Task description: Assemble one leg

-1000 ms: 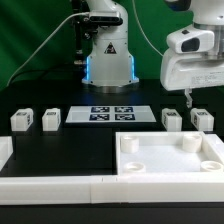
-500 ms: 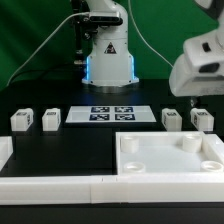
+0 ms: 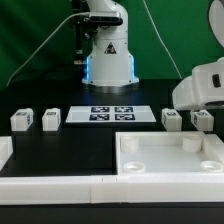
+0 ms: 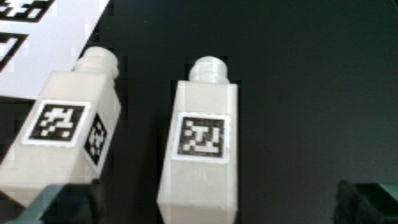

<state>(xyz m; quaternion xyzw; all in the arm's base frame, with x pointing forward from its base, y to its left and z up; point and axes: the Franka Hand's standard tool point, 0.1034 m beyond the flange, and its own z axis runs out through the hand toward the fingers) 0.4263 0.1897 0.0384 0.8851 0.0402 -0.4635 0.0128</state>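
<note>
Four alike white legs with square markers lie on the black table: two at the exterior view's left (image 3: 20, 120) (image 3: 49, 119), two at its right (image 3: 172, 118) (image 3: 203, 120). The arm's white hand (image 3: 205, 85) hangs just above the rightmost leg; its fingers are hidden in that view. In the wrist view my gripper (image 4: 214, 205) is open, with dark fingertips (image 4: 50, 206) on either side of one leg (image 4: 205, 130). A second leg (image 4: 63, 125) lies beside it, outside the jaws. Nothing is held.
The large white tray-like piece with round corner sockets (image 3: 165, 160) lies in front of the right legs. The marker board (image 3: 110, 114) lies at the table's middle; its corner shows in the wrist view (image 4: 27, 30). The robot base (image 3: 105, 55) stands behind. A white rail (image 3: 50, 185) runs along the front.
The hand has turned almost in place, low over the right legs. The legs and tray have not moved.
</note>
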